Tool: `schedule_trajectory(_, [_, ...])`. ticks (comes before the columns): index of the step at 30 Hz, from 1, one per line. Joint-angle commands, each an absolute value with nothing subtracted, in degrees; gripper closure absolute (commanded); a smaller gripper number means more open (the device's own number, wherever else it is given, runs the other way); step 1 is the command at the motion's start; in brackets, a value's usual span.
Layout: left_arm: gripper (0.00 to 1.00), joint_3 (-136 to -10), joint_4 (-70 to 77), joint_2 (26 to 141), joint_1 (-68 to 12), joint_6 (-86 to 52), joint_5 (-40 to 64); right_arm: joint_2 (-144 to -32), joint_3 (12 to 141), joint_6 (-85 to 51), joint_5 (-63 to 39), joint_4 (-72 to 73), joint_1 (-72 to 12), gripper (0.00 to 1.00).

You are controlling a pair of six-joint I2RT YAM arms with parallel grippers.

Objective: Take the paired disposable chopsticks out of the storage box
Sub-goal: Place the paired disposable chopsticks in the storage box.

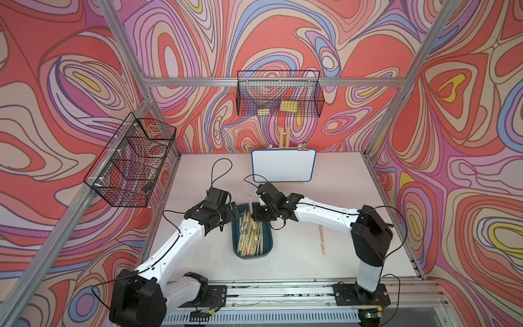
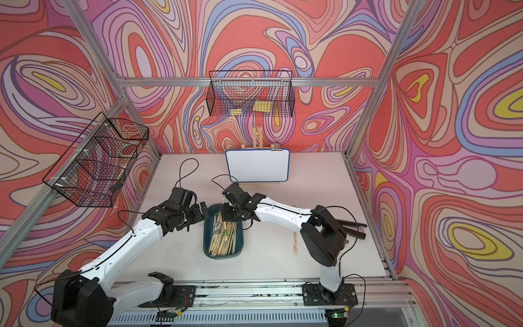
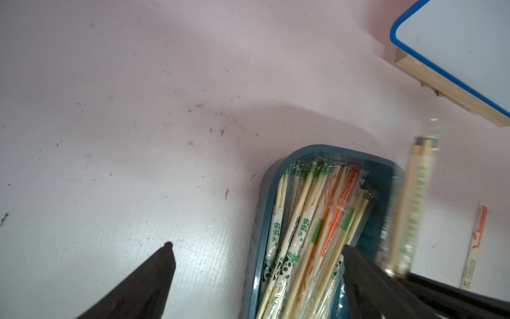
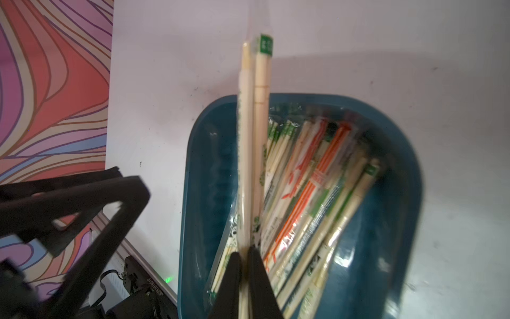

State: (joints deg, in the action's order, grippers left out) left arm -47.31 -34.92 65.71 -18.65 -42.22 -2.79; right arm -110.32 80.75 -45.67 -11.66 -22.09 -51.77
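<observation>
Over the storage box (image 4: 204, 171), right claw (image 4: 244, 251) pinches chopsticks (image 4: 254, 110).

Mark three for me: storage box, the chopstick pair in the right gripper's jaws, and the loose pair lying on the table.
storage box (image 1: 249, 256): a top view, near-end rim.
held pair (image 4: 261, 82): right wrist view, upper shaft of one stick.
loose pair (image 1: 321, 239): a top view, middle of its sleeve.

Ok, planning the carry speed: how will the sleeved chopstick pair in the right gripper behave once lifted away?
Probably stiff: the chopstick pair juts straight out of the shut right gripper without sagging. Its glossy sleeve could let it slip or pivot, with most of its length beyond the grip. Likely light: just two thin sticks.
</observation>
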Motion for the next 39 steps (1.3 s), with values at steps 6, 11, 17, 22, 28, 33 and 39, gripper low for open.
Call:
schedule_trajectory(6, [0.0,-48.3,-37.0,63.9,-18.1,-42.7,-2.1,-116.3,80.2,-48.2,-14.1,-13.3,-51.7,1.0])
schedule_trajectory(11, [0.0,-47.5,-36.0,63.8,-18.1,-43.1,-1.4,-115.5,79.7,-47.5,-12.7,-14.9,-51.7,0.95])
schedule_trajectory(17, [0.0,-47.0,-35.3,64.1,-18.1,-43.1,-0.5,-114.2,78.1,-47.8,-12.6,-14.2,-51.8,0.81])
schedule_trajectory(22, [0.0,-46.5,-35.2,63.9,-18.1,-43.2,-0.1,-113.4,78.0,-47.8,-12.6,-14.2,-51.8,0.82])
schedule_trajectory(28, [0.0,-46.3,-35.1,63.8,-18.1,-43.2,0.2,-110.9,76.9,-47.9,-12.9,-13.7,-51.8,0.8])
schedule_trajectory(33, [0.0,-46.1,-34.7,63.8,-18.0,-43.3,0.5,-106.6,75.0,-47.8,-11.8,-13.7,-51.8,0.73])
schedule_trajectory(39, [0.0,-46.0,-34.5,64.0,-18.1,-43.2,0.6,-107.4,78.4,-46.0,-6.3,-20.3,-51.7,0.67])
